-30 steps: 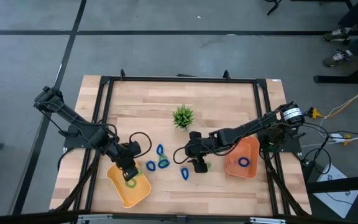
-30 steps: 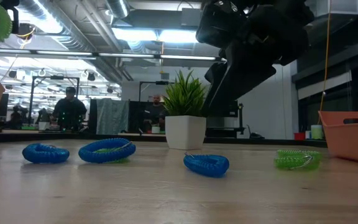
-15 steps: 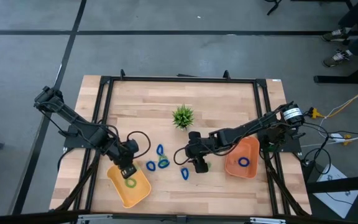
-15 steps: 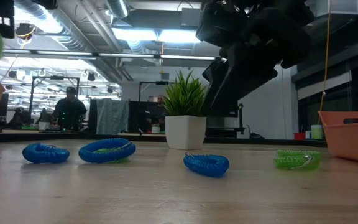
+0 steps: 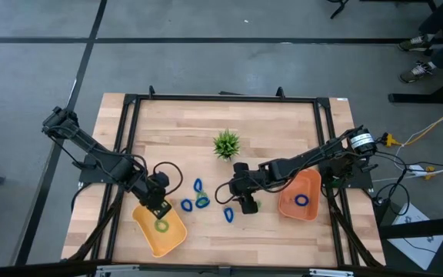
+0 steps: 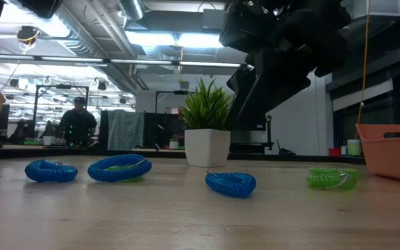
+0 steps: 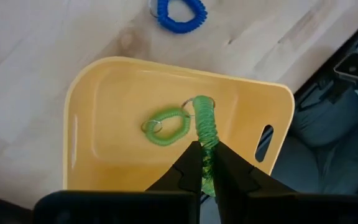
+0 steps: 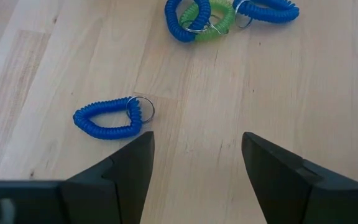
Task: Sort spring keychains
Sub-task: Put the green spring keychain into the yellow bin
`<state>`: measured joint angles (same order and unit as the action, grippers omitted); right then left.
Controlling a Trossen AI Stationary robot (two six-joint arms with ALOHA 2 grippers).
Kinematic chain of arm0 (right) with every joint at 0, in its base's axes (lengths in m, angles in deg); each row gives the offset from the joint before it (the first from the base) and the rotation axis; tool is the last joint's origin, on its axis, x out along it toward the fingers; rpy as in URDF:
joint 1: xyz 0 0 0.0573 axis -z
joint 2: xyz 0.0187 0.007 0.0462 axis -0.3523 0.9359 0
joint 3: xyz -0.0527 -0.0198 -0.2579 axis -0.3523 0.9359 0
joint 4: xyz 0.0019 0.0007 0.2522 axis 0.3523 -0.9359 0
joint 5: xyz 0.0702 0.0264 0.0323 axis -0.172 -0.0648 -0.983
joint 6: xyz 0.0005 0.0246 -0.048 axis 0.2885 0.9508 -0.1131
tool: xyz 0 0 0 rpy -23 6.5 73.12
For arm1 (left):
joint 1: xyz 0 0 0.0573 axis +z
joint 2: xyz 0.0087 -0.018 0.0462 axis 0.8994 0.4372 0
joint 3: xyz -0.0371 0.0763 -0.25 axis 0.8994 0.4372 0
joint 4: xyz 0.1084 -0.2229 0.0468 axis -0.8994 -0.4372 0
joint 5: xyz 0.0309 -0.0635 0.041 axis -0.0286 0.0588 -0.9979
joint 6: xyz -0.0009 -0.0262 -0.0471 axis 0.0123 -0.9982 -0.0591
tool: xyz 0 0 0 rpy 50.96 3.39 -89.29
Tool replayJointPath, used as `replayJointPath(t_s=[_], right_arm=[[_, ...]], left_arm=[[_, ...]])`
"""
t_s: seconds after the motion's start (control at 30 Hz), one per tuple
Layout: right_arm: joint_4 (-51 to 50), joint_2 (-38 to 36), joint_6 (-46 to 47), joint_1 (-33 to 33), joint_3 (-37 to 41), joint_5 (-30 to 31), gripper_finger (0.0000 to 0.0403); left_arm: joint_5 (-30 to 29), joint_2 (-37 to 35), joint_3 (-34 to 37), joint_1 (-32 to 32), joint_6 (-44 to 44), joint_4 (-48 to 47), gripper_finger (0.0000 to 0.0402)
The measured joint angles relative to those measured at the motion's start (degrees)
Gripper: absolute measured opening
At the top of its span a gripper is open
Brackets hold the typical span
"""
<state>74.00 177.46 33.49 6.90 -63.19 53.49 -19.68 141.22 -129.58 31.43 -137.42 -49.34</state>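
My left gripper (image 7: 204, 163) is shut on a light green spring keychain (image 7: 206, 127) above the yellow tray (image 5: 162, 233). A second green keychain (image 7: 165, 127) lies flat on that tray's floor. My right gripper (image 8: 194, 158) hangs open over the table's middle, above bare wood beside a blue keychain (image 8: 107, 119). Farther off lie two blue keychains and a green one in a cluster (image 8: 211, 15). In the low view a green keychain (image 6: 333, 178) lies on the table under my right arm. One blue keychain (image 5: 302, 201) lies in the orange tray (image 5: 311, 185). My left gripper pinches one end of the green coil loop (image 7: 207, 152) between its two fingertips, coming steeply from above. The rest of the loop sticks out beyond the fingertips, its metal ring end (image 7: 199, 102) farthest from them. It hangs clear of the tray's floor.
A small potted plant (image 5: 226, 144) stands behind the keychains at the table's middle. A black frame (image 5: 221, 98) runs round the tabletop. Blue keychains (image 5: 186, 205) (image 5: 198, 186) lie between the two trays. People show in the room beyond.
My left gripper has rolled its wrist while staying above the yellow tray, and the held green keychain has turned with it; in the low view it has swung toward the picture's left edge. My right gripper has kept still and open.
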Motion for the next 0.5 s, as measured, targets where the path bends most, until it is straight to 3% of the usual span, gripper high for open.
replayJointPath(t_s=[0.27,0.5], right_arm=[[-0.91,0.00,0.47,0.01,0.00,0.00,0.0242],[-5.47,0.00,4.05,-0.01,0.00,-0.02,0.0242]], left_arm=[[-0.06,0.00,0.00,0.00,-4.98,-1.57,0.0076],[-3.99,0.00,0.00,0.00,-0.08,-1.78,0.0123]])
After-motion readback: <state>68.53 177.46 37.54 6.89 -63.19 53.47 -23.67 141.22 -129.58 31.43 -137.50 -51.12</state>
